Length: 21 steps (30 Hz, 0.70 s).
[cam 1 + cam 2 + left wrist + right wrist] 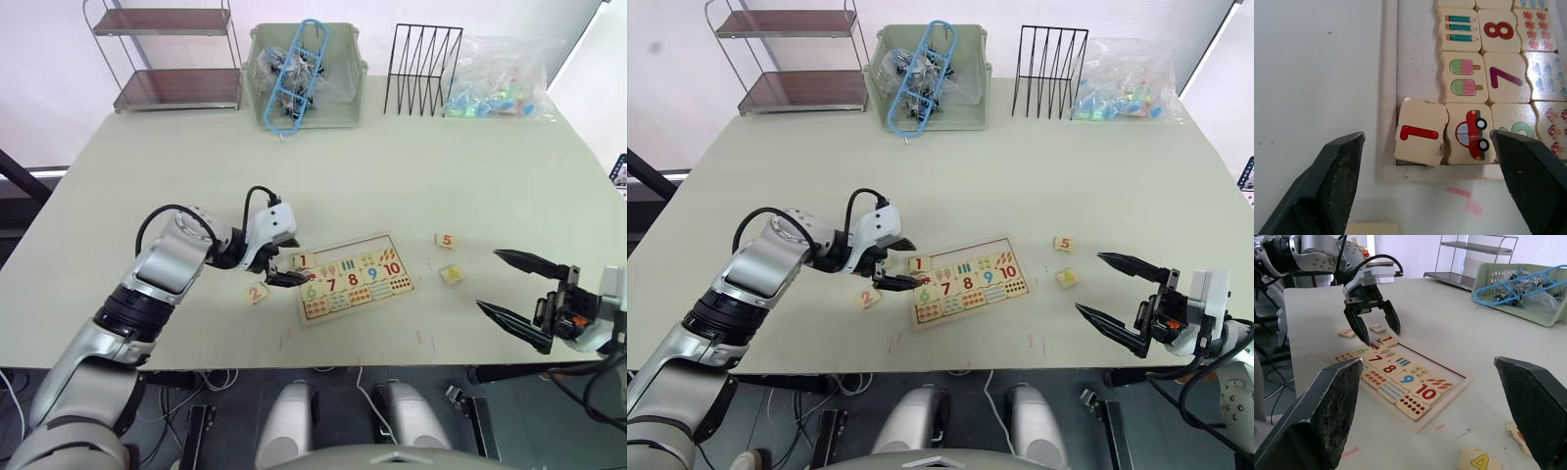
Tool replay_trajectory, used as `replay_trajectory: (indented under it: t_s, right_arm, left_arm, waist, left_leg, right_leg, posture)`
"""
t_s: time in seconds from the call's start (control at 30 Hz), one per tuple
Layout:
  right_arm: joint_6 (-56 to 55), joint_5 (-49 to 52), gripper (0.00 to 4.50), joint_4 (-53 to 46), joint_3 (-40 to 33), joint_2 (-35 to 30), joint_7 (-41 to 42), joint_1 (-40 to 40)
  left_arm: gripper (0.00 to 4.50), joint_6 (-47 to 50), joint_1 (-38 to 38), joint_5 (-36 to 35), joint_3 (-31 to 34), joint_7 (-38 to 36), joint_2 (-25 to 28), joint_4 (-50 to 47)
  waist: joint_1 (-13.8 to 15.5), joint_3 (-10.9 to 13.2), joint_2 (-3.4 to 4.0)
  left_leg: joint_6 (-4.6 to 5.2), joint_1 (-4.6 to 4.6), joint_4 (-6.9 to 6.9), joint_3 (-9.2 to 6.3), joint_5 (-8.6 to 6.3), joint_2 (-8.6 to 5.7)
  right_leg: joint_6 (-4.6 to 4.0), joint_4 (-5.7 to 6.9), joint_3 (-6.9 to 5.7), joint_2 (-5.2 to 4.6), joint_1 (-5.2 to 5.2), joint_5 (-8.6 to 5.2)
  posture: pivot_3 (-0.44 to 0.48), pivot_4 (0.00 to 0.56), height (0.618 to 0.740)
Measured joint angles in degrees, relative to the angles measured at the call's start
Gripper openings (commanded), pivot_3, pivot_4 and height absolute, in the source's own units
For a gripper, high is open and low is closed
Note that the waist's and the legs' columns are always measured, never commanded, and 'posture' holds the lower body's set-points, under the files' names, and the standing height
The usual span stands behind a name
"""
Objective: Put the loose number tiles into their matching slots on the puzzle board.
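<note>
The left gripper [1425,196] was open over the board [355,278]. The 1 tile [1420,132] sat crooked, half in its corner slot. A push could pop it out. The right gripper [519,294] was open too, near the 4 tile [452,275].

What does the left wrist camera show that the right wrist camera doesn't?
Left wrist view: the red 1 tile sits askew in its corner slot, one corner riding over the puzzle board frame. Right wrist view: the whole left gripper open above that corner, and the yellow 4 tile loose on the table. Both: the 1 tile, the board, the 7 and 8.
</note>
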Motion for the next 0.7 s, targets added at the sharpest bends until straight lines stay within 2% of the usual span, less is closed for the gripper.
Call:
replay_trajectory:
  t_s: [0.27,0.4,0.57,0.63,0.67,0.7]
  right_arm:
    - [0.06,0.01,4.5,0.02,0.0,0.0,0.23,-0.05]
    - [-0.24,-0.02,4.5,0.49,0.01,0.01,0.73,-0.1]
    - [-0.45,-0.06,4.5,1.08,0.02,0.02,1.07,-0.1]
    - [-0.46,-0.06,4.5,1.06,0.03,0.02,0.99,-0.09]
    - [-0.45,-0.06,4.5,1.02,0.03,0.02,0.88,-0.07]
    - [-0.43,-0.06,4.5,0.76,0.04,0.02,0.59,-0.06]
  left_arm:
    - [4.48,2.11,-4.06,-4.05,4.93,-0.21,-0.66,3.95]
    - [3.55,-0.87,-4.35,-4.95,6.5,-0.29,-2.3,8.12]
    - [1.39,-5.48,-4.69,-4.45,6.49,-1.32,-2.8,13.25]
    - [0.35,-8.82,-4.75,-3.6,6.47,-1.71,-3.06,15.94]
    - [0.06,-10.01,-4.75,-3.43,6.46,-1.94,-3.16,16.66]
    - [0.06,-12.28,-4.75,-2.95,6.4,-2.57,-3.37,17.8]
  waist:
    - [0.02,0.0,0.0]
    - [-0.05,0.0,-0.01]
    - [-0.04,0.0,-0.01]
    - [-0.03,0.0,-0.01]
    - [-0.02,0.0,-0.01]
    - [0.0,0.0,-0.01]
  left_leg:
    - [0.0,-0.01,0.01,0.01,0.0,-0.01]
    - [0.0,-0.01,0.01,0.01,0.0,-0.01]
    - [0.0,-0.01,0.01,0.04,0.0,-0.01]
    - [0.0,-0.01,0.01,0.04,0.0,-0.01]
    - [0.0,-0.01,0.01,0.05,0.0,-0.01]
    - [0.0,-0.01,0.01,0.05,0.0,-0.01]
  right_leg:
    - [0.0,0.0,-0.01,-0.01,0.0,0.0]
    - [0.0,0.02,-0.02,0.0,0.0,0.0]
    - [0.0,0.02,-0.03,0.01,0.0,0.0]
    - [0.0,0.02,-0.02,0.0,0.0,0.0]
    - [0.0,0.02,-0.02,0.0,0.0,0.0]
    - [0.0,0.02,-0.03,0.0,0.0,0.01]
  posture:
    - [0.0,0.15,0.739]
    - [0.0,0.15,0.739]
    - [0.0,0.15,0.739]
    - [0.0,0.15,0.739]
    - [0.0,0.15,0.739]
    - [0.0,0.15,0.739]
